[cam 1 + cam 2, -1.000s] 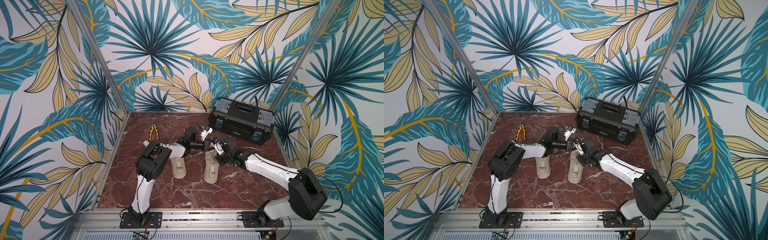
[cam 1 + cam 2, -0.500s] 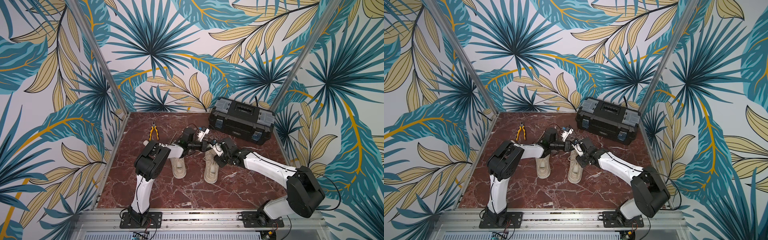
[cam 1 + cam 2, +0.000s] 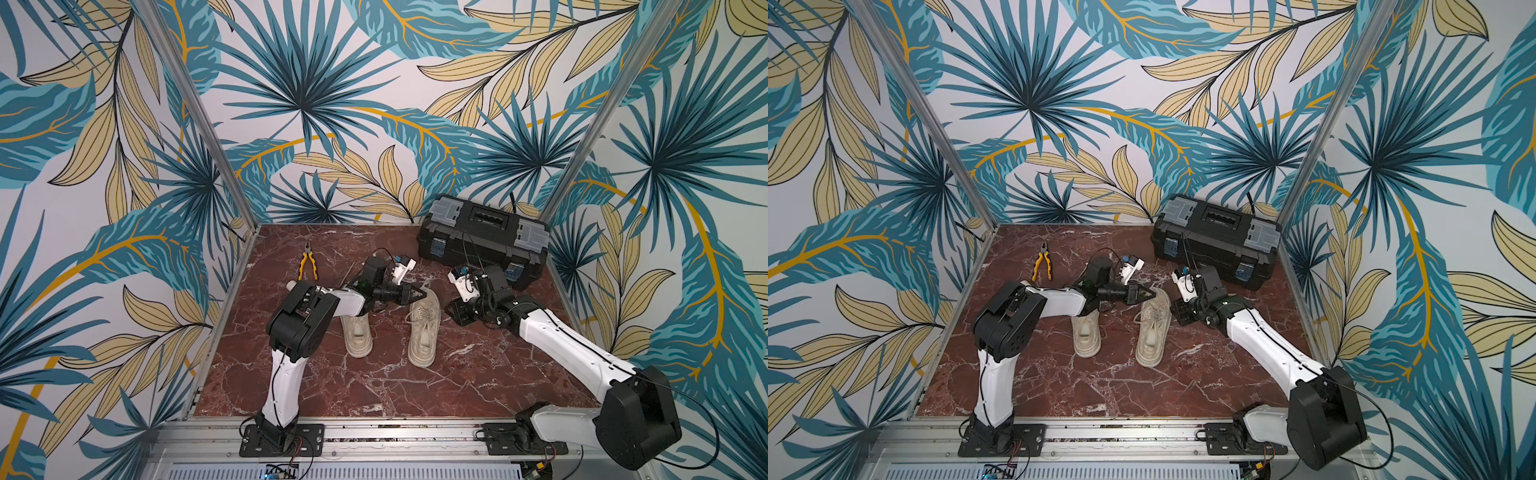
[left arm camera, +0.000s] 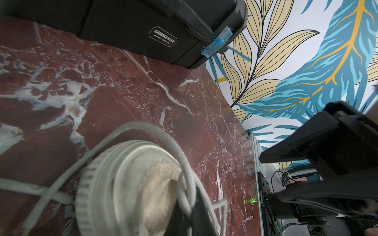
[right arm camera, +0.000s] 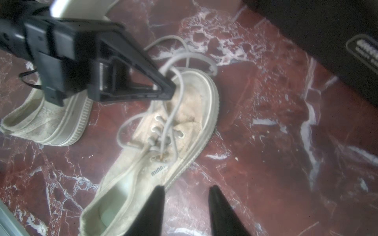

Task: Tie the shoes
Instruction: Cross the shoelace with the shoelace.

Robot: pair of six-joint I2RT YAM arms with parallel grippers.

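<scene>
Our left fingers (image 5: 143,81) are clamped on the lace (image 5: 173,110) above the toe of one shoe (image 3: 424,328), probably to hold its loop up. Our right fingers (image 5: 155,210) stand apart beside it, empty. Both shoes (image 3: 357,338) rest on the table (image 3: 374,386).

Toolbox badge: "GREENER", with a smaller line beginning "QUALITY", on the black plastic toolbox (image 4: 162,36).
Shoe side: dark print, apparently "MIU MIU", on the beige lace-up shoe (image 5: 159,169).
Serial: "J0251018032", on a black metal part (image 4: 261,198) at the bench edge.
</scene>
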